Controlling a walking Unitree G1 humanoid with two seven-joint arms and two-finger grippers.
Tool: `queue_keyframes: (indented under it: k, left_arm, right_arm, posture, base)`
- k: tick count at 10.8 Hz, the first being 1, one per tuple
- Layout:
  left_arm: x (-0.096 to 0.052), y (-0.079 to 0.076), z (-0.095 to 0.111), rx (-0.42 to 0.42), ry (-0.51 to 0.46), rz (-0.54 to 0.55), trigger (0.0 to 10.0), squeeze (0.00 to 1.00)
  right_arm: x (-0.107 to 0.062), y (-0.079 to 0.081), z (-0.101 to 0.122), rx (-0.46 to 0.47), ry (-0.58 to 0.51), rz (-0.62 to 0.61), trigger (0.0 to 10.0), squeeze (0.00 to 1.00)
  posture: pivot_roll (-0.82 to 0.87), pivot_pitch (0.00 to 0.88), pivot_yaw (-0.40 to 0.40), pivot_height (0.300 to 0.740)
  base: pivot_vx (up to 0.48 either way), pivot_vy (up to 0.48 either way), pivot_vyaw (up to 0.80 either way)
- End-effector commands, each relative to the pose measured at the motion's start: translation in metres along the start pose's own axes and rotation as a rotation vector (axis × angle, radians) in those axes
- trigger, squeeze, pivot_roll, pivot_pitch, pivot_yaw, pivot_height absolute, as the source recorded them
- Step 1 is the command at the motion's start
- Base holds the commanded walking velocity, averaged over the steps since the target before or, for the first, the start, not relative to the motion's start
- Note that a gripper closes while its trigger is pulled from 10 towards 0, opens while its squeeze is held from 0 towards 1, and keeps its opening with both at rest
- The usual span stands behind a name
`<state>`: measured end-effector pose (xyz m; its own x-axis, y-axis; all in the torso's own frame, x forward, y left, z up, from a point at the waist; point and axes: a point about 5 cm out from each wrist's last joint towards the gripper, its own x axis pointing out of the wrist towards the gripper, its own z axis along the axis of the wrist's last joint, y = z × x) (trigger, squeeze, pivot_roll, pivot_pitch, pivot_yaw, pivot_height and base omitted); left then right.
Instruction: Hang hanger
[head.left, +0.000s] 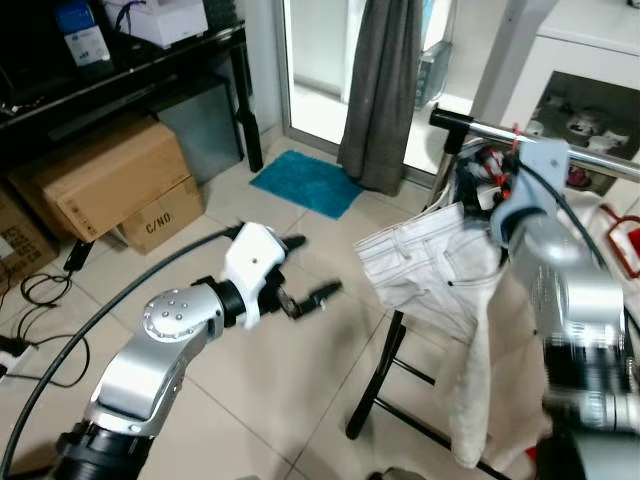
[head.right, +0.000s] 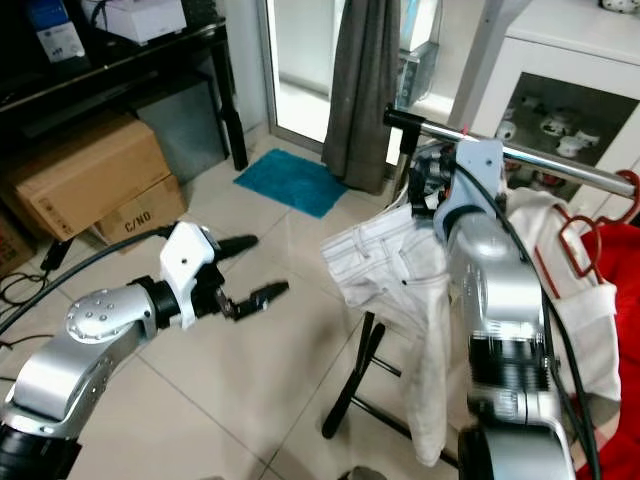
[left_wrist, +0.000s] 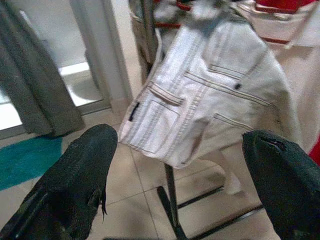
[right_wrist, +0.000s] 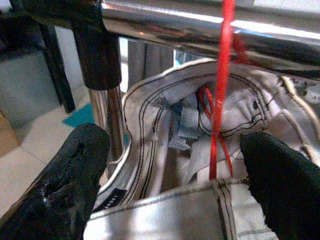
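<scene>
A red hanger (right_wrist: 221, 95) carries white trousers (head.left: 430, 270), and its thin hook runs up across the chrome rail (right_wrist: 200, 25) of the clothes rack. My right gripper (right_wrist: 175, 145) is raised just under the rail's black end (head.left: 450, 118). It is open, one finger on each side of the red wire and neither touching it. The trousers' waistband (right_wrist: 150, 210) sits just below those fingers. My left gripper (head.left: 312, 268) hovers open over the floor, left of the trousers (left_wrist: 215, 90), holding nothing.
The rack's black legs (head.left: 385, 375) stand on the tiled floor. Another red hanger (head.right: 590, 215) and a red cloth (head.right: 620, 300) hang further right. Cardboard boxes (head.left: 105, 180), a black shelf (head.left: 120, 75), floor cables (head.left: 40, 290), a teal mat (head.left: 305, 182), a grey curtain (head.left: 385, 90) and a white cabinet (head.left: 590, 70) surround.
</scene>
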<state>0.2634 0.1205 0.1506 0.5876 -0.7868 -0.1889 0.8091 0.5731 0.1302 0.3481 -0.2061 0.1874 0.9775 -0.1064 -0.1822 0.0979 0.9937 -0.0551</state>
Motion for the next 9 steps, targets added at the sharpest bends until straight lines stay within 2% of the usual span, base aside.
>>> queue_keyframes:
  k: [1,3,6,7,8,9]
  left_arm:
    - [-0.001,-0.002,0.000,0.010,0.012,-0.021,10.0,0.72]
    - [-0.001,0.000,0.000,0.007,0.013,-0.013,10.0,0.73]
    - [-0.001,0.001,-0.002,0.012,0.027,-0.013,10.0,0.73]
    - [-0.001,0.001,-0.002,0.012,0.030,-0.013,10.0,0.73]
    - [-0.001,0.001,-0.002,0.014,0.032,-0.012,10.0,0.73]
    - [0.000,0.002,-0.003,0.017,0.037,-0.011,10.0,0.73]
  right_arm:
    - [0.005,-0.008,0.004,0.005,0.042,-0.049,10.0,0.00]
    - [0.016,-0.016,0.014,0.064,0.103,-0.057,10.0,0.00]
    - [0.027,-0.028,0.020,0.074,0.146,-0.087,10.0,0.00]
    - [0.031,-0.033,0.019,0.093,0.161,-0.104,9.1,0.00]
    - [0.034,-0.036,0.018,0.101,0.169,-0.112,6.7,0.00]
    - [0.038,-0.038,0.017,0.092,0.172,-0.120,2.7,0.00]
  posture:
    - [-0.06,0.000,0.001,0.740]
    - [-0.07,0.000,-0.002,0.740]
    - [-0.07,0.000,0.002,0.740]
    - [-0.07,0.000,0.004,0.740]
    - [-0.07,0.000,0.004,0.740]
    - [-0.06,0.000,0.006,0.740]
  base:
    - [0.000,0.000,0.00]
    - [0.000,0.000,0.00]
    - [0.000,0.000,0.00]
    - [0.000,0.000,0.00]
    - [0.000,0.000,0.00]
    - [0.000,0.000,0.00]
